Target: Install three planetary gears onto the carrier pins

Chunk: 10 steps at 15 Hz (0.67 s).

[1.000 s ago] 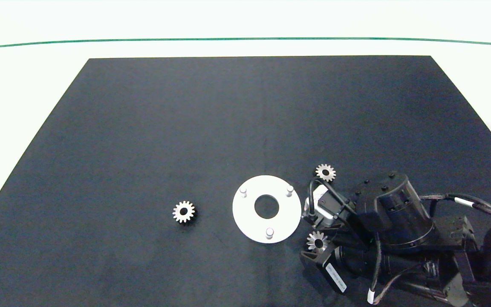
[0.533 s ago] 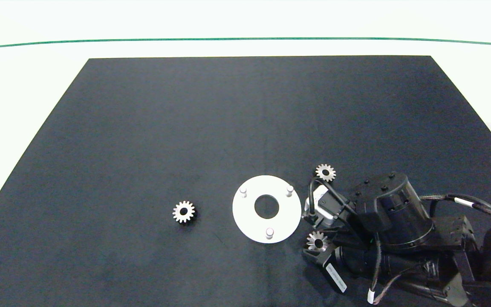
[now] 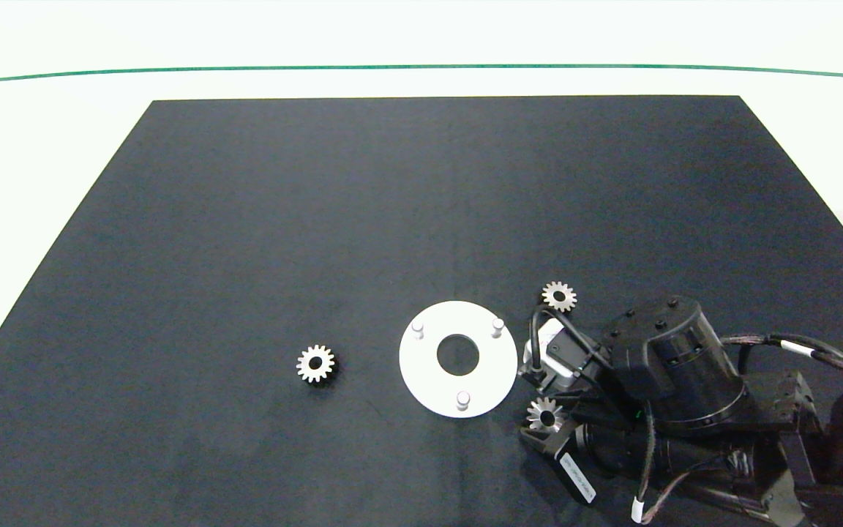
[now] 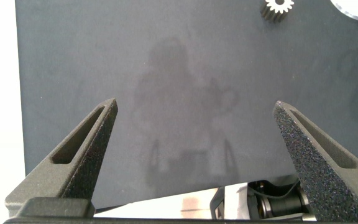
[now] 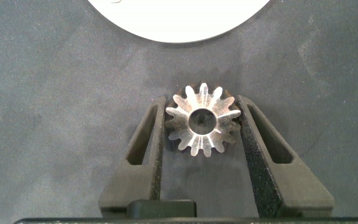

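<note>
1. Gripped gear [image 5: 202, 120]: a silvery planetary gear lying flat on the dark mat [image 3: 319, 219], just right of the near edge of the white disc [image 3: 429, 377]; in the head view it shows at [image 3: 545, 415].
2. Right end effector [image 5: 202, 127]: reaching in from the right, its two grey fingers [image 5: 148, 146] closed against opposite sides of this gear, holding it.
3. Carrier pins [image 3: 463, 399]: three short white pegs upright on the disc, set in a triangle around its centre hole; all three are bare.
4. Second gear [image 3: 559, 296]: flat on the mat, just beyond the disc's far right side.
5. Third gear [image 3: 315, 363]: flat on the mat, well left of the disc.
6. Left end effector [image 4: 194, 140]: fingers spread wide and empty, over bare mat at the near left of the table [image 3: 26, 146].
</note>
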{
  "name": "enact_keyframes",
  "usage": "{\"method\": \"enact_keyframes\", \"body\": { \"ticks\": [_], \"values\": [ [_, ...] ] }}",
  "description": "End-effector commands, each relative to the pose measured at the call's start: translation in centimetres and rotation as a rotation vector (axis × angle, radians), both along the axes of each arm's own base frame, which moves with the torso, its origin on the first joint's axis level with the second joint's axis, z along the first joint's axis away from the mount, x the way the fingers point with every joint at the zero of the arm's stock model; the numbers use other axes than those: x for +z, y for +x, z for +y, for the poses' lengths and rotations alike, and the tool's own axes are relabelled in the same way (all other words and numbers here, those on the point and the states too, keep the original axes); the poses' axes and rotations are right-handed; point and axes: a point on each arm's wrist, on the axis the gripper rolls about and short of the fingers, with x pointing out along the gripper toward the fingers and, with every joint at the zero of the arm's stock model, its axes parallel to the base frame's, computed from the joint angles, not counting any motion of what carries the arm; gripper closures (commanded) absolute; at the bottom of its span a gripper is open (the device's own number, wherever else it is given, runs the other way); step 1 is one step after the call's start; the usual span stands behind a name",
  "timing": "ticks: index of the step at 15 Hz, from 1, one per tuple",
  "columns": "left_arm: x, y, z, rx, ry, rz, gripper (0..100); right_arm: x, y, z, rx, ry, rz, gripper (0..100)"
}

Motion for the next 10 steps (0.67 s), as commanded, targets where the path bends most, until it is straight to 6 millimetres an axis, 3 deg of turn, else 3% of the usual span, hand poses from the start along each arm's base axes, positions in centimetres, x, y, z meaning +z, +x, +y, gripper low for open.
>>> {"method": "enact_keyframes", "body": {
  "ticks": [1,7,10],
  "values": [
    [-0.06,0.03,-0.01,0.002,0.001,0.006,0,-0.07,0.04,0.0,-0.002,-0.002,0.001,81],
    [-0.01,0.08,-0.01,0.001,0.002,0.007,0,-0.17,0.0,0.02,0.0,-0.009,0.005,93],
    [-0.04,0.12,-0.03,0.002,0.002,0.01,0,0.3,-0.1,-0.02,0.006,0.003,-0.007,93]
  ]
}}
